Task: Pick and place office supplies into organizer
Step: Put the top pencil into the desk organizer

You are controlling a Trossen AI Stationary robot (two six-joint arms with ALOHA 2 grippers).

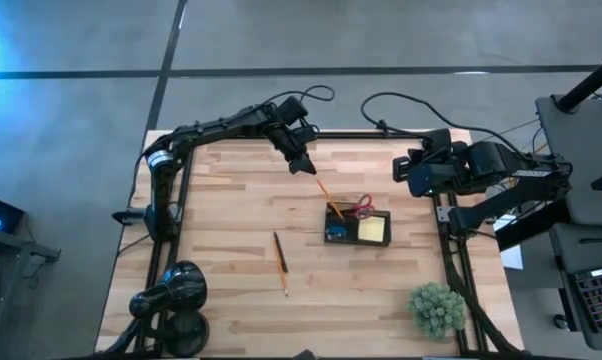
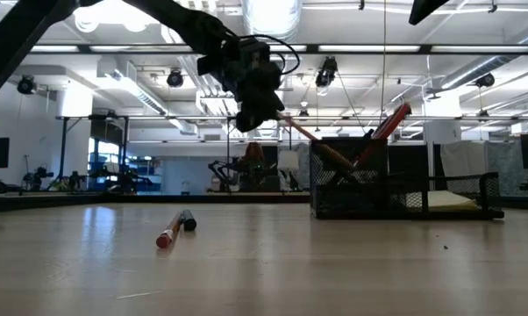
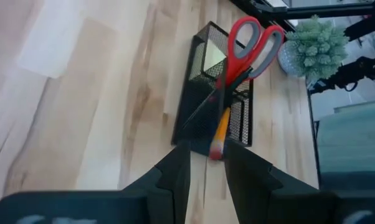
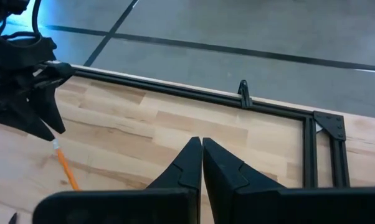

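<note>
High view shows my wooden table [image 1: 231, 200] with the dark organizer [image 1: 358, 227] right of centre, red scissors [image 1: 361, 207] and a yellow note pad [image 1: 372, 229] inside. My left gripper [image 1: 301, 164], far of it, is partly open at the end of an orange pencil [image 1: 324, 190] slanting into the organizer. My right gripper [image 4: 202, 163] waits clenched at the far right. Another pencil [image 1: 280, 262] lies near-left.

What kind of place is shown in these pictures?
Probably a robotics lab or workshop in a large industrial hall: a wooden table in a black frame, bare concrete floor, and exposed ceiling ducts with hanging lights.
</note>
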